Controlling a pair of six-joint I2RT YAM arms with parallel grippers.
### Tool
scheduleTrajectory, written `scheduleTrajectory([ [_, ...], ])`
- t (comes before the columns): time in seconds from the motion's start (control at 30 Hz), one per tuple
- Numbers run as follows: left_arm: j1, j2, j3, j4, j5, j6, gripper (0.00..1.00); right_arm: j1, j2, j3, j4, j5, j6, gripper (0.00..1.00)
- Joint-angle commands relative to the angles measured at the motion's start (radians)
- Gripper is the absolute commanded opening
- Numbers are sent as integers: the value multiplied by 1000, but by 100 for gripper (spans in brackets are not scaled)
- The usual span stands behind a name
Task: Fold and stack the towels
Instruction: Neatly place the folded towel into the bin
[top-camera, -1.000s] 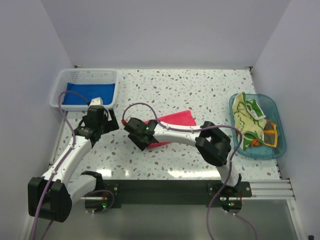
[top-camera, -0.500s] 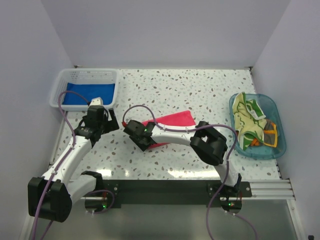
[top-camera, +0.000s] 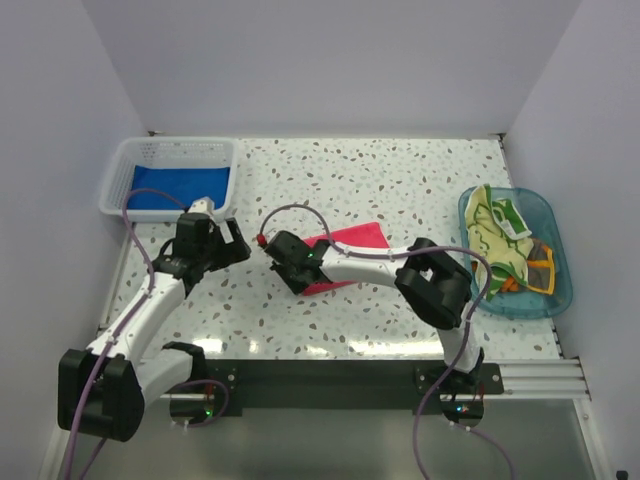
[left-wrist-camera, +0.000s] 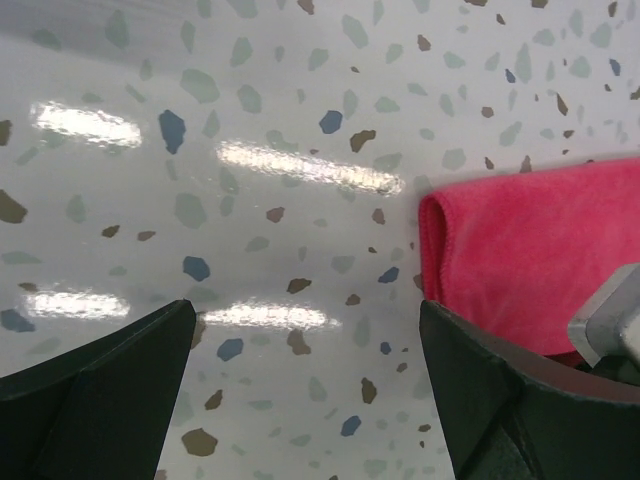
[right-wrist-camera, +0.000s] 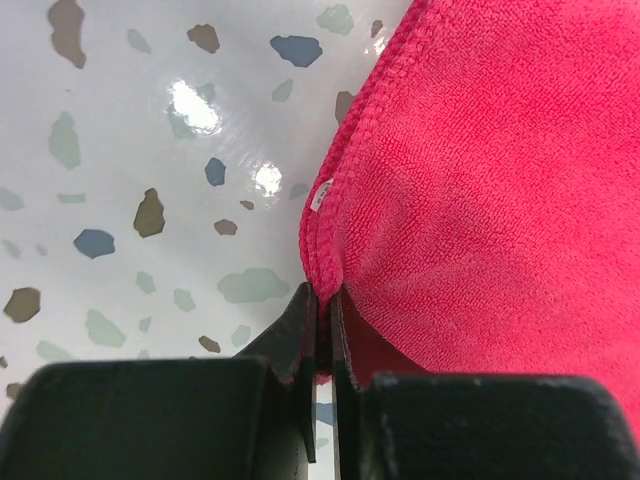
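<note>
1. As the right gripper (right-wrist-camera: 322, 297) is pinching the left edge of the pink towel (right-wrist-camera: 480, 180), the cloth is lying mid-table.
2. The left gripper (left-wrist-camera: 307, 312) is hovering wide open just left of it.
3. Farther back, the blue towel (top-camera: 180, 185) is resting in the white basket (top-camera: 170, 146) at left; the green-and-yellow towel (top-camera: 492, 235) is crowding the blue tub (top-camera: 546, 212) at right.

A speckled table (top-camera: 400, 180) is lying between pale walls (top-camera: 330, 60); a white basket (top-camera: 170, 152) is sitting at its far left corner; a clear blue tub (top-camera: 561, 262) is resting at the right edge; a black rail (top-camera: 330, 372) is running along the near edge.
</note>
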Motion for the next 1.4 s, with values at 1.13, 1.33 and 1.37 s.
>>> scheduleTrajectory([
  [1.13,-311,438,-116,506,133,-500,83,-132,-243,-383,586,-349,276,0],
  [1.33,-322,462,-139,534,91,-527,61,-134,-246,-392,594,-352,281,0],
  [1.37,-323,462,-143,545,91,-535,58,-134,-246,-393,597,-351,281,0],
])
